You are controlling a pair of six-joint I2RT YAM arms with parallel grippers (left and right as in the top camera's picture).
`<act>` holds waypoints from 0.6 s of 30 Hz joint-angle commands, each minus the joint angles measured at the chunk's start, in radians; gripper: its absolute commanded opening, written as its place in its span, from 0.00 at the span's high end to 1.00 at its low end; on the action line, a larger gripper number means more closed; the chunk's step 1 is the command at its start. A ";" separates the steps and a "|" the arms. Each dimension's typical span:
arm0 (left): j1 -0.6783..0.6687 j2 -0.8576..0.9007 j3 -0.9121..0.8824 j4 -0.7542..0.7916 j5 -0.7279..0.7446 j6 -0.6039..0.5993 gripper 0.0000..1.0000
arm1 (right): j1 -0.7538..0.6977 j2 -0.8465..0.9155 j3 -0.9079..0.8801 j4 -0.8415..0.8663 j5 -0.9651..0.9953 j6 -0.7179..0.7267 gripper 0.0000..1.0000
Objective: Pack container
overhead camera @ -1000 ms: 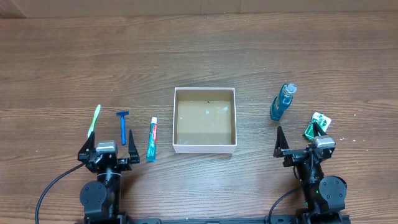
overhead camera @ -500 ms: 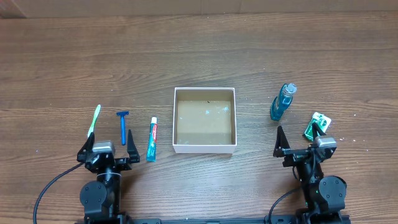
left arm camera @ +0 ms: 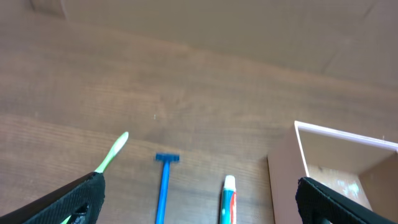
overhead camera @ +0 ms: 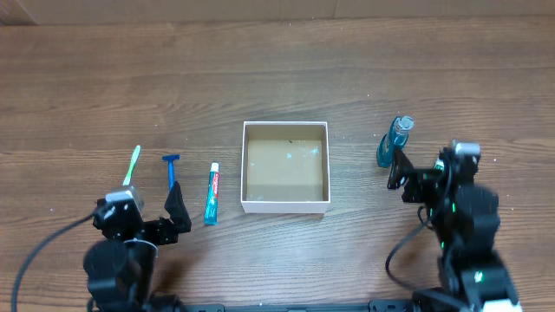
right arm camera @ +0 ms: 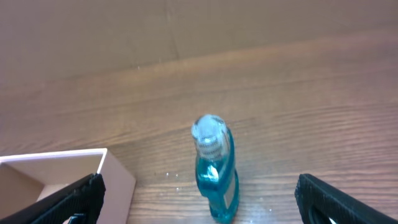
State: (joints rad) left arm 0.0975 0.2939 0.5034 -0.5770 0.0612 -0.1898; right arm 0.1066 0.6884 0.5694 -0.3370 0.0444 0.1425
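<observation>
Plainly, the container (overhead camera: 285, 206) sits mid-table with its tan floor bare. The toothpaste tube (overhead camera: 212, 194), blue razor (overhead camera: 171, 172) and green toothbrush (overhead camera: 132, 165) lie in a row to its left, apart from it and from one another. The left gripper (overhead camera: 140, 215) hovers by the near ends of the tube and razor with jaws spread wide around nothing, and the right gripper (overhead camera: 422, 171), equally wide and empty, faces the blue bottle (overhead camera: 392, 143), which seems to stand upright.
</observation>
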 commanded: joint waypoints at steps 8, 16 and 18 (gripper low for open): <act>-0.008 0.568 0.571 -0.414 0.011 -0.012 0.00 | 0.005 0.598 0.776 -0.562 -0.012 -0.019 0.00; -0.008 0.814 0.842 -0.654 0.035 -0.013 0.00 | 0.005 0.676 0.908 -0.664 -0.061 0.008 0.00; -0.008 0.824 0.842 -0.655 0.045 -0.013 0.00 | 0.005 0.690 0.908 -0.675 -0.027 0.042 0.00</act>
State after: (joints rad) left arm 0.0975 1.1030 1.3159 -1.2243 0.0750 -0.1894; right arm 0.1062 1.3727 1.4422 -1.0061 -0.0097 0.1387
